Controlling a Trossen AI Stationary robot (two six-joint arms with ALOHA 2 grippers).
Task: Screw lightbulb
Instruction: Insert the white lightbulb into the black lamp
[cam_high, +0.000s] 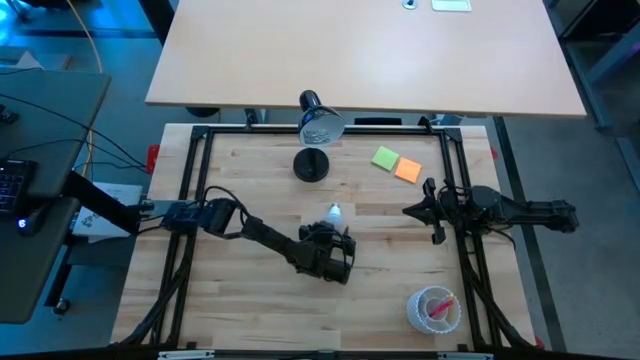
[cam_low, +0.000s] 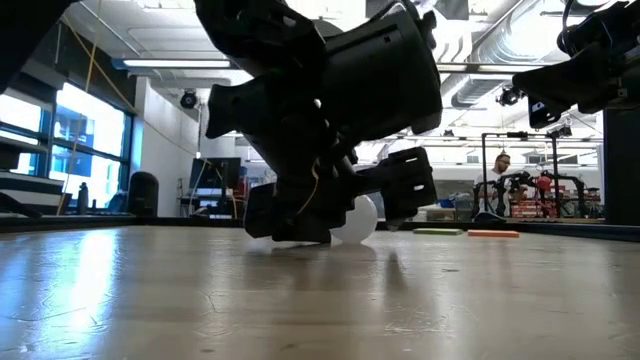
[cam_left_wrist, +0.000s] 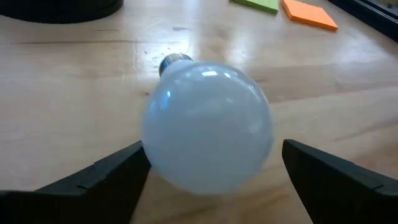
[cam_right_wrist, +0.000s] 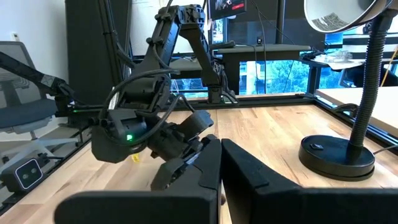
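Clear cup (cam_high: 434, 308) holds pink contents.
White frosted lightbulb (cam_left_wrist: 208, 127) lies between the left gripper (cam_left_wrist: 211, 177)'s apart jaws; right gripper (cam_right_wrist: 221, 163) closed, empty.

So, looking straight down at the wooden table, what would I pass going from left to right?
Left gripper with fingers spread around the lightbulb → green sticky pad → orange sticky pad → clear cup → right arm.

You are in a big robot lab: long ceiling lights (cam_low: 180, 64), black frames (cam_low: 500, 170), and a person (cam_low: 502, 165) far back.
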